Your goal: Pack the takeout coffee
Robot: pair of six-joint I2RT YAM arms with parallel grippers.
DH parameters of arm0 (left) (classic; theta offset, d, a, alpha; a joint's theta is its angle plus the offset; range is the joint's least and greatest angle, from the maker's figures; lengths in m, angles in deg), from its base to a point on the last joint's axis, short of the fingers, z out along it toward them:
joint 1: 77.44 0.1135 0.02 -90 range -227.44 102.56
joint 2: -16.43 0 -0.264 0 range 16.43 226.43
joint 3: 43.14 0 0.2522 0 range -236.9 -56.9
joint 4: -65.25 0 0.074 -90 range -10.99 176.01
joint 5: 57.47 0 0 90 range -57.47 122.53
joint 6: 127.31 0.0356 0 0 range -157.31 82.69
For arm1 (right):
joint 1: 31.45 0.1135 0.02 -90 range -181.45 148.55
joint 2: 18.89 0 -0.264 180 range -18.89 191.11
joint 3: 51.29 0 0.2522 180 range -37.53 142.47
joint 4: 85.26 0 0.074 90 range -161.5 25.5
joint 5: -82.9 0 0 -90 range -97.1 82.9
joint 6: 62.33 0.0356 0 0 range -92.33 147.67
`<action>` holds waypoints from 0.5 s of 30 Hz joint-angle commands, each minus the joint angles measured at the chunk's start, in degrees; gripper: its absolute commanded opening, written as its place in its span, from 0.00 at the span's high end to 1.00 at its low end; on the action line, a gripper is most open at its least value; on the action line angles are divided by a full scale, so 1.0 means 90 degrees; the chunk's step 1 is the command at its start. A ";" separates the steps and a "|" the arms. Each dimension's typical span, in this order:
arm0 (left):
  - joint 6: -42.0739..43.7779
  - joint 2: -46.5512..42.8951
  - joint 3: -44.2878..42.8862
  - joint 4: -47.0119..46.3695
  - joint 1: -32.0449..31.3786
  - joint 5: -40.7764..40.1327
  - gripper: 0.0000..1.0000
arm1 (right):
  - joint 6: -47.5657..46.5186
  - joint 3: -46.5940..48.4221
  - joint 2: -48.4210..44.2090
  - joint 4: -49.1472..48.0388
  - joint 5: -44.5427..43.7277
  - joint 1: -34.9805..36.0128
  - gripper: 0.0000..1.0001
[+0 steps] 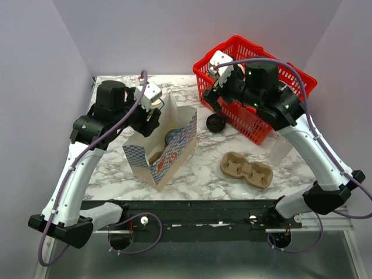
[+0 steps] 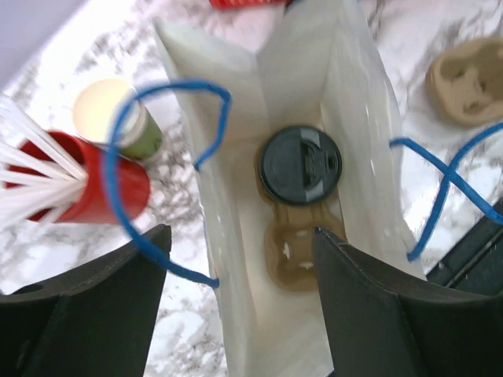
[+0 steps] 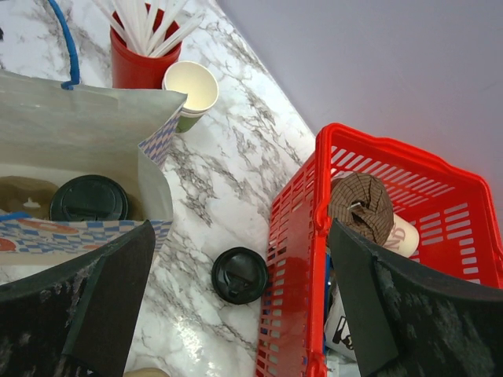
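Observation:
The takeout coffee [image 2: 301,165], a cup with a round black lid, stands inside the open paper bag [image 2: 236,196] in one slot of a brown cardboard carrier [image 2: 292,255]. It shows from the right wrist too, low in the bag [image 3: 89,198]. My left gripper [image 2: 240,236] hangs open above the bag's mouth, holding nothing, with one bag wall running between its fingers. From above, the left gripper [image 1: 148,119] is over the bag [image 1: 168,154]. My right gripper [image 3: 240,232] is open and empty over the left rim of the red basket [image 3: 295,259].
A loose black lid [image 1: 215,122] lies on the marble beside the basket [image 1: 256,116]. A second cardboard carrier [image 1: 247,170] sits right of the bag. Behind the bag stand a red cup of white straws [image 3: 141,59] and a lidless paper cup [image 3: 192,86]. Blue bag handles [image 2: 169,94] loop outward from its walls.

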State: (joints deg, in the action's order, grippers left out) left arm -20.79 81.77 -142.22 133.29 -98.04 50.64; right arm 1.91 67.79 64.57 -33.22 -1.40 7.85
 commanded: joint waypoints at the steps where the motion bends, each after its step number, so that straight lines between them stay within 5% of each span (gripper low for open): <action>1: -0.0437 -0.0151 -0.0811 -0.0552 0.0062 -0.0078 0.17 | 0.0186 0.0290 0.0013 0.0121 0.0207 -0.0178 0.00; 6: -0.1043 0.0005 -0.1164 -0.1128 0.0791 -0.0751 0.16 | 0.0625 0.0446 0.0296 0.0102 0.0286 -0.0529 0.00; 10: -0.1453 0.0541 -0.1378 -0.1100 0.2031 -0.0412 0.23 | 0.0850 0.0505 0.0541 0.0082 0.0635 -0.0754 0.00; 15: -0.1522 0.1674 -0.1731 -0.0875 0.2709 -0.0098 0.33 | 0.0879 -0.0186 0.0512 -0.0317 0.1183 -0.0842 0.00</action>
State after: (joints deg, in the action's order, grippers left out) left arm -31.57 89.31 -156.25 124.00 -77.12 47.78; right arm 7.75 70.00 69.16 -33.29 3.54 0.82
